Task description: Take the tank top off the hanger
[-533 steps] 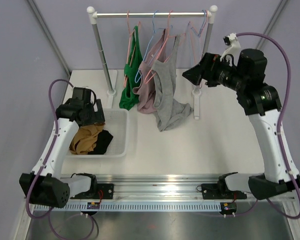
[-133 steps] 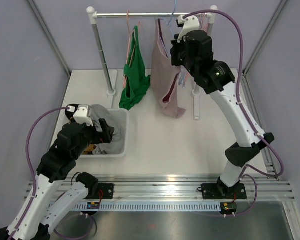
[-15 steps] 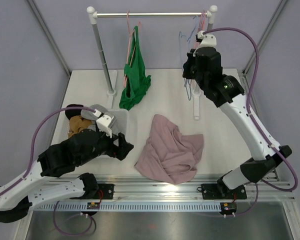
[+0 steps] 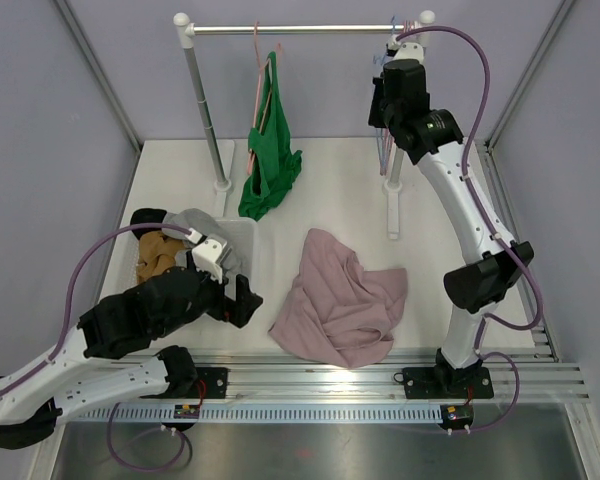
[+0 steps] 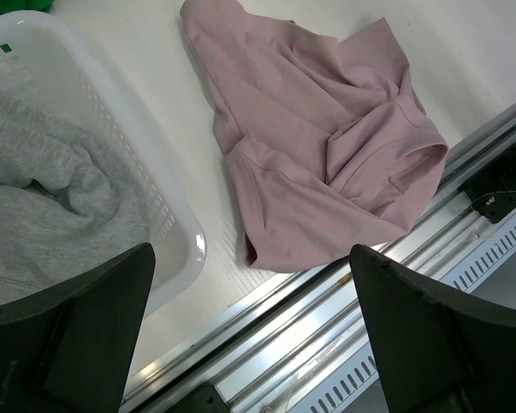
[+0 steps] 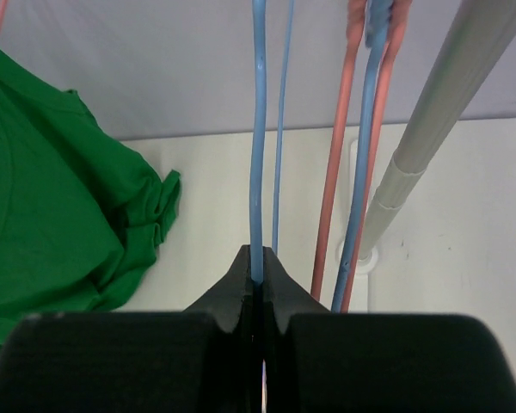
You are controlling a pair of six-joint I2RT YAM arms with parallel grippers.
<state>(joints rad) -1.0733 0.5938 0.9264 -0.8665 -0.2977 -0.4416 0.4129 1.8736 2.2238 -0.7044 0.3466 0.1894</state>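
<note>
Left fingers (image 5: pixel 439 344) are apart; right fingers (image 6: pixel 237 297), clamped on the blue wire hanger (image 6: pixel 257 172), lifted it railward. The pink tank top (image 4: pixel 340 300) lies free on the counter (image 4: pixel 310 190).

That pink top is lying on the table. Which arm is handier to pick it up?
Left. The left gripper hangs open beside the pink tank top; the right gripper is up at the rail, shut on a blue hanger.
</note>
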